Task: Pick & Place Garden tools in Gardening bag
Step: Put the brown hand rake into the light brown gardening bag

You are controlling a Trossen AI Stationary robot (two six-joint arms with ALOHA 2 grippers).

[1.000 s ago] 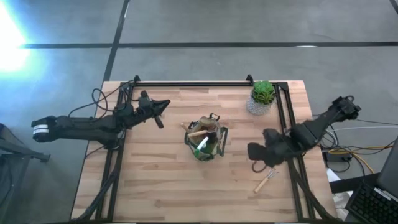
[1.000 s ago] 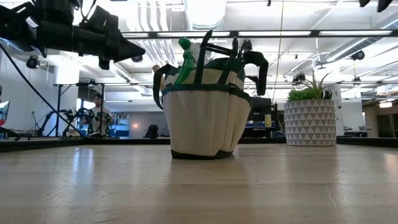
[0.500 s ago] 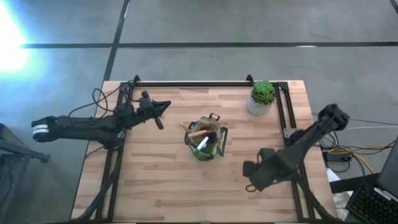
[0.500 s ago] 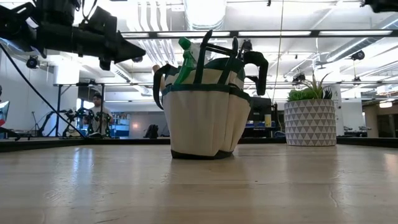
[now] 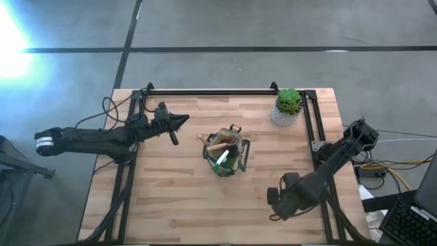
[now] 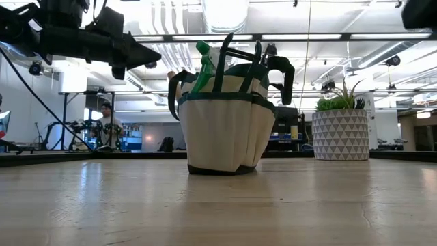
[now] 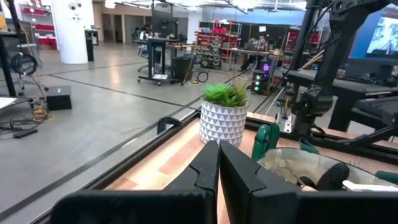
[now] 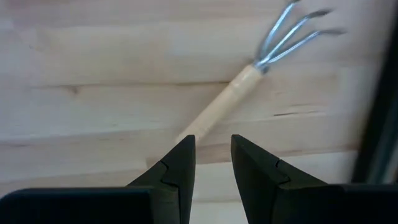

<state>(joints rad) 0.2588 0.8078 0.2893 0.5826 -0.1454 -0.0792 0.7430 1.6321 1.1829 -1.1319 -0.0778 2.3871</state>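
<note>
The beige gardening bag (image 5: pixel 224 154) with dark green trim stands on its base at mid-table. Tools stick out of its top, among them a green spray bottle (image 6: pixel 204 53) and dark handles (image 6: pixel 281 68). A wooden-handled fork (image 8: pixel 231 98) lies flat on the table, its metal tines (image 8: pixel 292 31) pointing away. My right gripper (image 8: pixel 212 142) hangs open above the handle's near end, fingers pointing down; in the high view my right gripper (image 5: pixel 275 203) covers the fork. My left gripper (image 5: pixel 180 123) is shut and level, left of the bag, holding nothing.
A green plant in a white patterned pot (image 5: pixel 287 106) stands at the far right corner. A black rail frame (image 5: pixel 212 91) runs along the far edge and down both sides. Bare wood lies in front of the bag (image 6: pixel 218 205).
My right gripper has moved toward the table's near edge and down, and now stands over the fork, which the high view showed lying bare a second ago. The fork and the bag have stayed in place.
</note>
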